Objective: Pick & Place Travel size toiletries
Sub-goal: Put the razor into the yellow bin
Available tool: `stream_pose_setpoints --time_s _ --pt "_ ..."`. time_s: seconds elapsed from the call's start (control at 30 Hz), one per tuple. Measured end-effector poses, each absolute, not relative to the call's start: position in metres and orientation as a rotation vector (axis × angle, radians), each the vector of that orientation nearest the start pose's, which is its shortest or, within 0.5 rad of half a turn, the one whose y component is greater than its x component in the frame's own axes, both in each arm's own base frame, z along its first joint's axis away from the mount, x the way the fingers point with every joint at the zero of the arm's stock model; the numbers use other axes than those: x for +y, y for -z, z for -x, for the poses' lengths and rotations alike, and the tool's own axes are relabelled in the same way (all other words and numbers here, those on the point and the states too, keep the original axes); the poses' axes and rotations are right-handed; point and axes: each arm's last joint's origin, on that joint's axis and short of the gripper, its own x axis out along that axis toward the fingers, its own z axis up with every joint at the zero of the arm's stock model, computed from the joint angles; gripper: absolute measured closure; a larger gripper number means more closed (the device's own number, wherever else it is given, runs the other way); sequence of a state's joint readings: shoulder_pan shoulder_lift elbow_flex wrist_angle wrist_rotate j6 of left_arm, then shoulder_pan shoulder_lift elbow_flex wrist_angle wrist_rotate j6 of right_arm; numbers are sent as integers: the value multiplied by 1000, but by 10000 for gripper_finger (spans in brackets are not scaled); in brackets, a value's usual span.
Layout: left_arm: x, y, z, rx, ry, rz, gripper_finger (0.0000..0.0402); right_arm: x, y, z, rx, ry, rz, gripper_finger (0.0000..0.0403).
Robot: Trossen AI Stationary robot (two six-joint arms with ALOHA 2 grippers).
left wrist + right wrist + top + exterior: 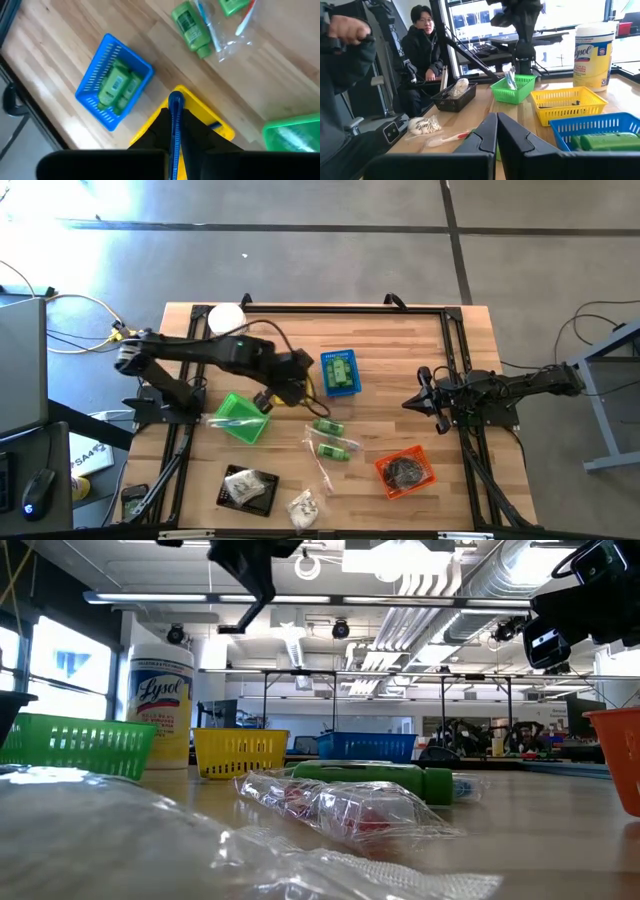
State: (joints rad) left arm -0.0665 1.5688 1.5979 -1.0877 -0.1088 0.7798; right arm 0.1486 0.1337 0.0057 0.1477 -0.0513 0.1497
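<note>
My left gripper (285, 388) (175, 107) hangs over the yellow basket (202, 109), shut on a thin blue stick (175, 120). The blue basket (340, 372) beside it holds green bottles (116, 85). Two more green bottles (328, 427) (338, 448) and a clear packet with toothbrushes (225, 35) lie on the wood. The green basket (240, 418) holds clear packets. A clear packet with white contents (303, 505) lies near the front edge. My right gripper (410, 402) (496, 117) waits shut at the right, touching nothing. My left gripper pinches the thin blue stick between its two fingers. The stick lies along the fingers, and its rounded end (176, 97) pokes out past the fingertips. The fingers slant down from above. The stick is lifted clear above the yellow basket.
A white jar with a yellow label (225, 318) stands at the far left. An orange basket (405, 470) with dark pieces sits front right, a black tray (250, 488) with a packet front left. A person (422, 45) sits beyond the table's front edge. Bare wood lies between the blue basket and my right gripper.
</note>
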Motion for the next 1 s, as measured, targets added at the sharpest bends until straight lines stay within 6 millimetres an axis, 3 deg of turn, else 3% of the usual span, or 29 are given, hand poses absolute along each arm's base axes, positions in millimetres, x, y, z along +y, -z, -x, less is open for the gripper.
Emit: stream_pose_setpoints --time_s 0.23,0.57,0.8,1.0 --pt "-12 -333 -260 891 326 -695 394 17 -169 -104 -4 -201 -154 399" --pt "-22 -280 -194 635 317 -414 394 16 -169 -104 -7 -160 -158 399" --pt "-19 -266 -161 481 228 -206 394 16 -169 -104 -7 -156 -158 399" --pt "-17 -257 -142 409 212 -163 394 16 -169 -105 -7 -152 -158 399"
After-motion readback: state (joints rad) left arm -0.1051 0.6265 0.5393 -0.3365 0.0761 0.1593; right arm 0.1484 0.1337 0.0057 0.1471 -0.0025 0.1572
